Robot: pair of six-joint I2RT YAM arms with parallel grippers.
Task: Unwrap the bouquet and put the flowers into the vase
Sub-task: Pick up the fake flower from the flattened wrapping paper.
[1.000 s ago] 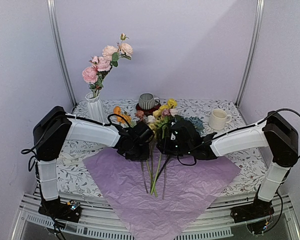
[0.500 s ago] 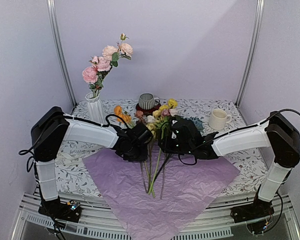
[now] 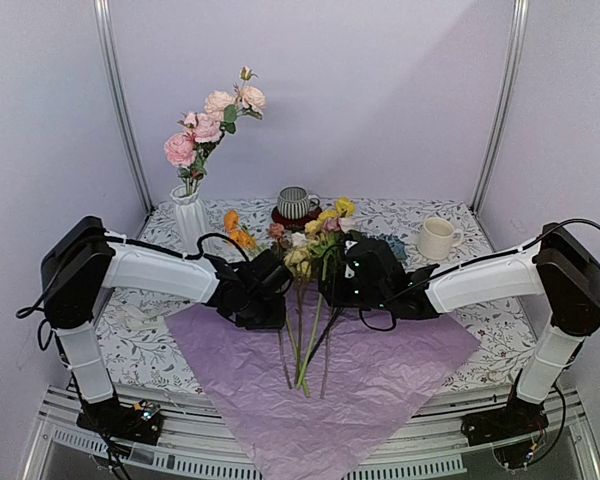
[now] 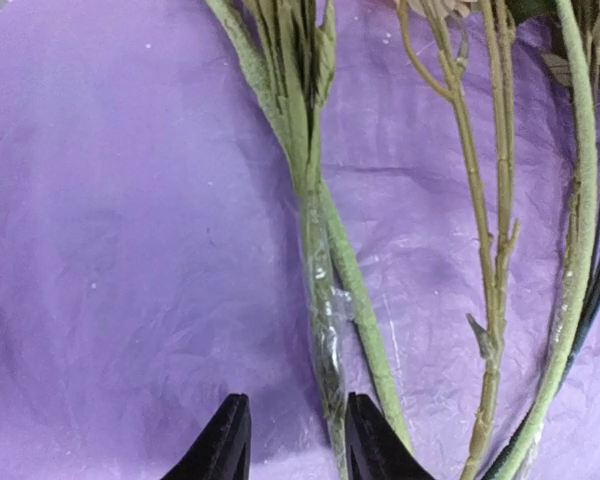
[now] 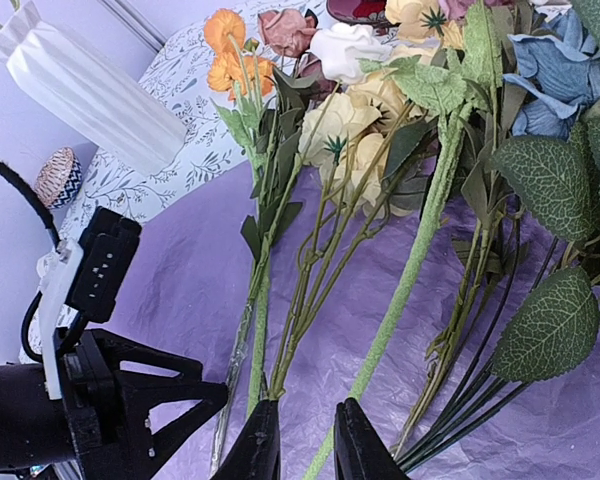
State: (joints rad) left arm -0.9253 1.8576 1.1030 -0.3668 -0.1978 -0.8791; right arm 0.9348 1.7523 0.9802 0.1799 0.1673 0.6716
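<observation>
You have the flowers (image 3: 312, 245) lying loose on the opened pink-lilac paper (image 3: 380, 390). The blooms point toward the back wall and the stem ends toward the arm bases. The paper is spread flat on the bench (image 3: 485, 315), with its near corner hanging over the front edge.

The vase (image 3: 190, 222) stands upright at the back left of the bench, to the left of the orange blooms and not touching them. It holds a spray of pink roses (image 3: 208, 125).

Your left jaws sit low over the paper on the left side of the stems. In the left wrist view they are parted and released. A stem wrapped in clear film (image 4: 322, 340) runs down into the gap, just beside one fingertip, and bare paper shows on its other side.

Your right jaws sit on the right side of the stems, under the blooms. Only a narrow gap shows between them. A thick fuzzy green stem (image 5: 410, 260) slants down into that gap at the bottom edge of the right wrist view. The contact is cut off there, so I cannot tell whether they are grasping it.

Behind the blooms stands a grey striped mug (image 3: 297, 202). A cream mug (image 3: 435, 238) stands at the back right, well apart from the paper.
</observation>
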